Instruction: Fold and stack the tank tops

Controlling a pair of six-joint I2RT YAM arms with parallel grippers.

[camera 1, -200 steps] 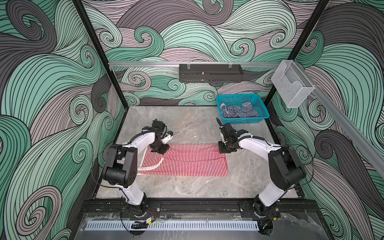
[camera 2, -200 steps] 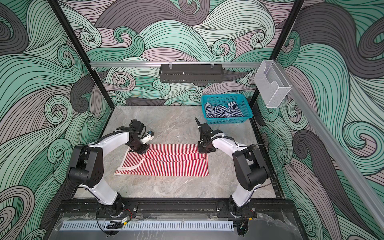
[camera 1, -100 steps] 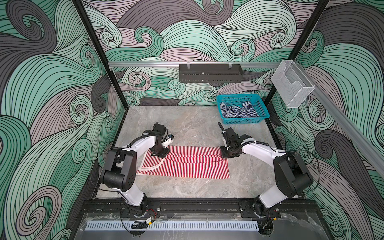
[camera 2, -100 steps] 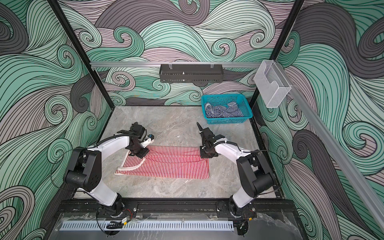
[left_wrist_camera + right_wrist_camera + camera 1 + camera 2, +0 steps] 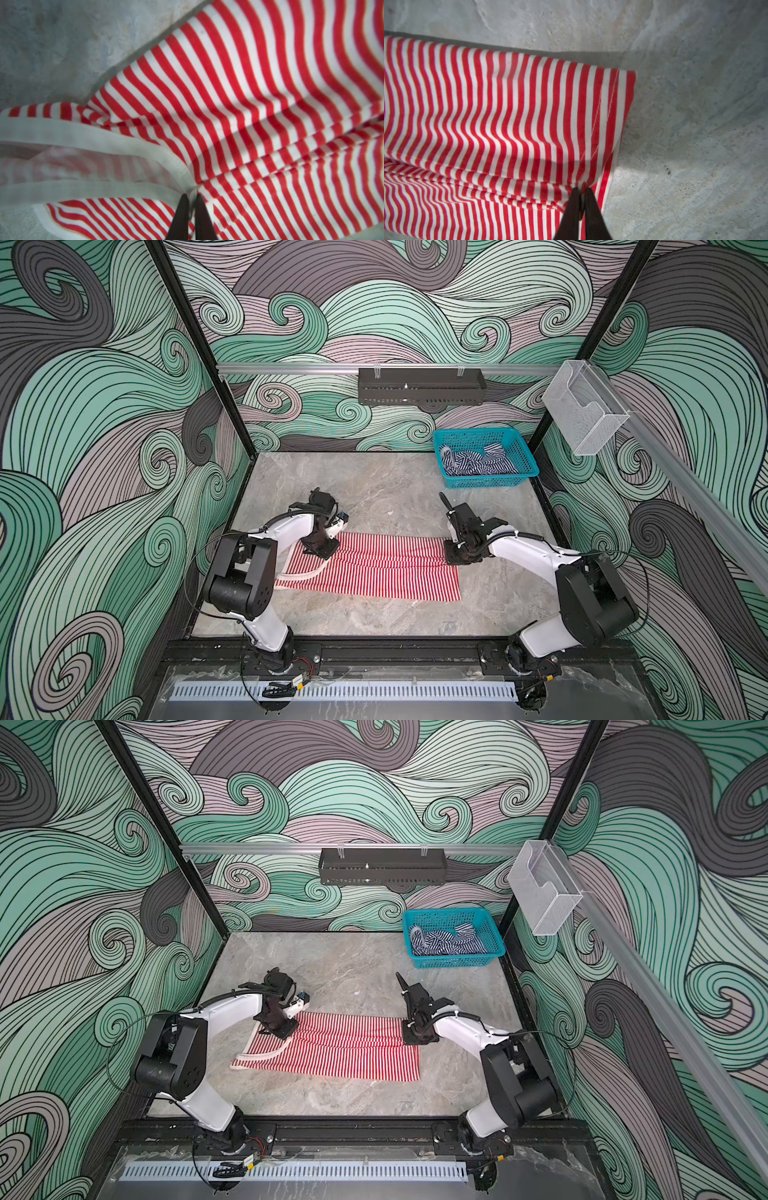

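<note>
The red-and-white tank top (image 5: 374, 572) (image 5: 340, 1052) lies flat across the middle of the table, pale-trimmed straps to the left. My left gripper (image 5: 322, 549) (image 5: 192, 196) presses down at its strap end, fingers nearly together with white trim (image 5: 124, 145) pinched between them. My right gripper (image 5: 455, 558) (image 5: 582, 190) is at the hem corner, pinching a bunch of red-striped cloth (image 5: 508, 114). The navy-and-white tank top (image 5: 478, 462) (image 5: 446, 942) lies crumpled inside the teal basket (image 5: 490, 481) at the back right.
The grey marble table (image 5: 374, 489) is walled on three sides. A black tray (image 5: 422, 385) hangs on the back rail, and a white wire-mesh holder (image 5: 582, 410) juts from the right rail. A black frame bar (image 5: 374, 649) runs along the front edge.
Both grippers have moved a little toward the front of the table and lower, bringing the cloth they hold down onto the red-and-white top. The jaws look slightly less tight.
</note>
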